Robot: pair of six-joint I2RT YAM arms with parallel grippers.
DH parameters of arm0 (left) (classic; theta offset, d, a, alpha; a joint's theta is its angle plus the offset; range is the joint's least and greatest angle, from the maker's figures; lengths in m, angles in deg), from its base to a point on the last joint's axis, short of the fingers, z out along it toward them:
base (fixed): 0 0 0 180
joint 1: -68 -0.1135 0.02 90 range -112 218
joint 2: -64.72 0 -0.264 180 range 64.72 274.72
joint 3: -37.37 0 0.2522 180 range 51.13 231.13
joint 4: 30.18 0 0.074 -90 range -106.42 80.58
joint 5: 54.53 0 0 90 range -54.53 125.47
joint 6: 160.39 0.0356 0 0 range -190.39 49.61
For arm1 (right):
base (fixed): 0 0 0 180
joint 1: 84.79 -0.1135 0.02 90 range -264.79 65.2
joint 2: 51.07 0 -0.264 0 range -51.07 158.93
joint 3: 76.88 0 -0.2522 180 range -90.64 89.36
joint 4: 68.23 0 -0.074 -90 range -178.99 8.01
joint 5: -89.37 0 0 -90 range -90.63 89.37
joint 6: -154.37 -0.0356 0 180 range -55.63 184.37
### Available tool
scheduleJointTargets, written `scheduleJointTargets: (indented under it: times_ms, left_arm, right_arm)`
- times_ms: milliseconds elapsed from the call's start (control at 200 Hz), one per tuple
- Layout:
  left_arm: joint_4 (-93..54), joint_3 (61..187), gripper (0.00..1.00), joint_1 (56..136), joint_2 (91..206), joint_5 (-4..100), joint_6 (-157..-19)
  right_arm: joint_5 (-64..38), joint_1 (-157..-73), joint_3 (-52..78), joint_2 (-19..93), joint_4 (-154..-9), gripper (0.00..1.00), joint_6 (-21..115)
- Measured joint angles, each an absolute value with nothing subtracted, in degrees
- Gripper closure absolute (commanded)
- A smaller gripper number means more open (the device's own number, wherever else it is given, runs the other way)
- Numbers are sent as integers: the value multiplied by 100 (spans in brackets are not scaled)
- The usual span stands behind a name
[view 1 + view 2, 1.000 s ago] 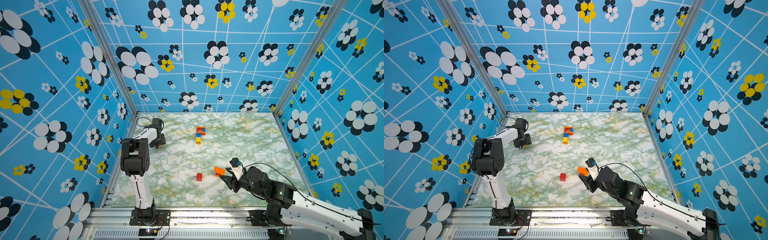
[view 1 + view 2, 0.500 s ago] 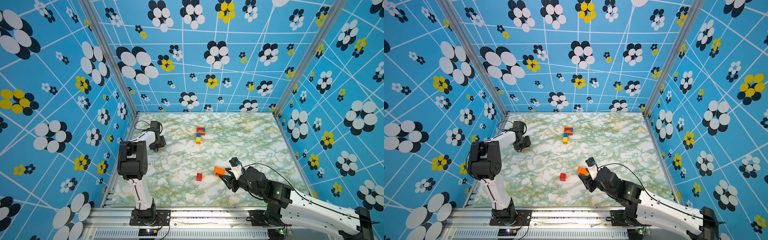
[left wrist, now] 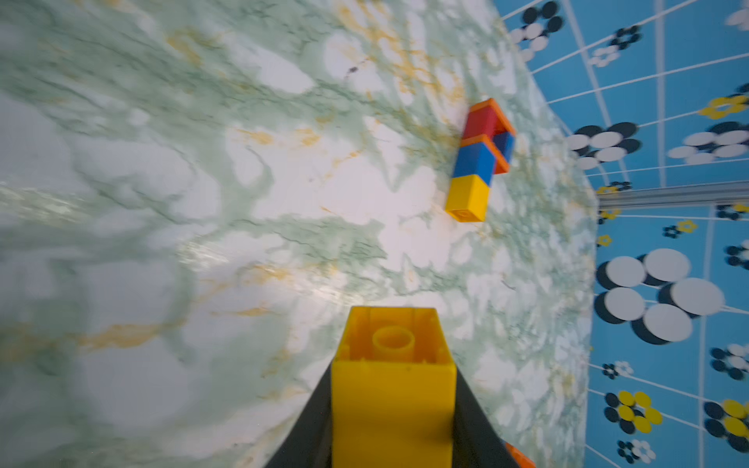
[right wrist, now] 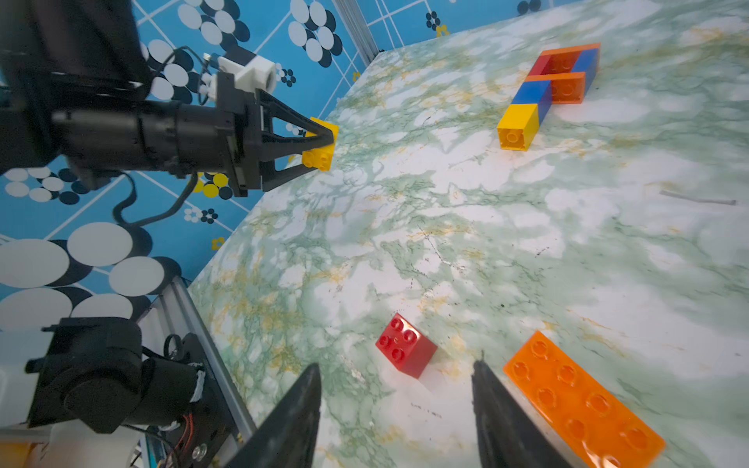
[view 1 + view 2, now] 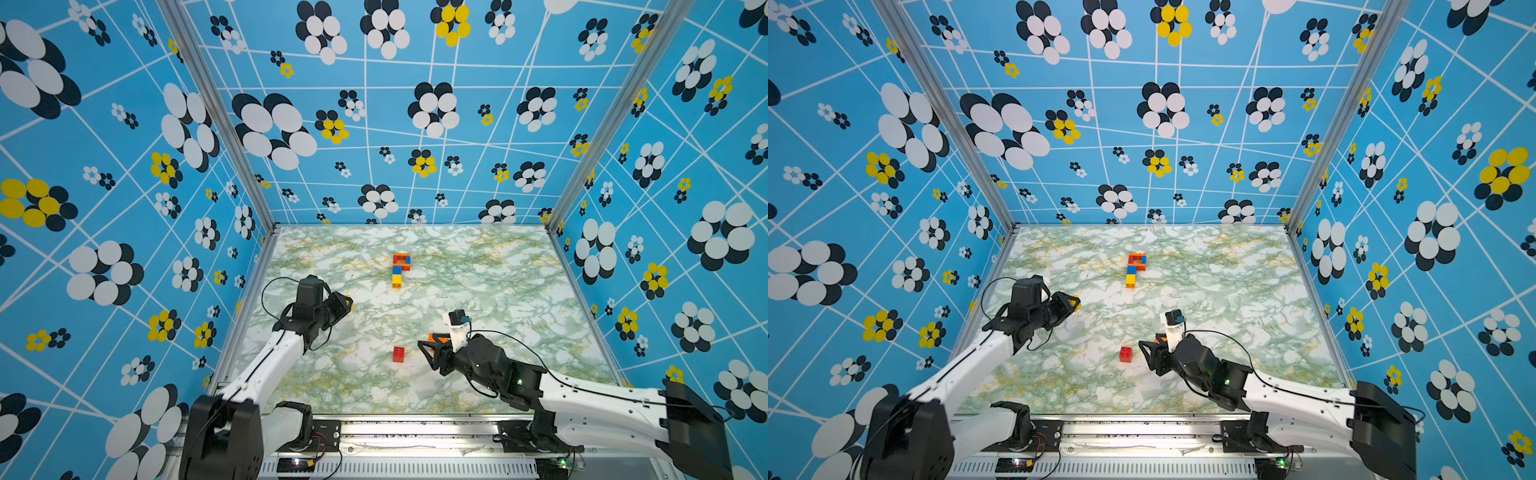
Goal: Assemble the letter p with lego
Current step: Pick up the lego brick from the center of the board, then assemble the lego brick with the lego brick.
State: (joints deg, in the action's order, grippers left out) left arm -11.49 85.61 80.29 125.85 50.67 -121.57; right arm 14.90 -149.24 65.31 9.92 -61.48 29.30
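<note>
Left gripper [image 4: 324, 142] clamps yellow brick [image 3: 391, 389], hollow underside forward — right gripper [image 4: 397, 364] open; orange brick [image 4: 583, 401] flat, long axis roughly parallel to jaws.

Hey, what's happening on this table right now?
The left gripper is shut on a yellow brick. The right gripper is open and empty, beside a loose red brick and a flat orange brick. A P-shaped build of orange, red, blue and yellow bricks lies farther back on the marble table.
</note>
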Motion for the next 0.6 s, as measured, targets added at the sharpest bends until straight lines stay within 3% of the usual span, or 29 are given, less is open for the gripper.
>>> scheduleJointTargets:
  times_ms: [235, 600]
  left_arm:
    - [-1973, 7958, 77, 9487, 11260, 4315, -13761]
    - [-2878, 7551, 77, 11327, 11490, 3246, -15013]
  right_arm:
    - [2080, -15387, 6500, 2198, -4553, 41, 2884]
    - [2523, -15923, 6266, 4071, -1396, 44, 3983]
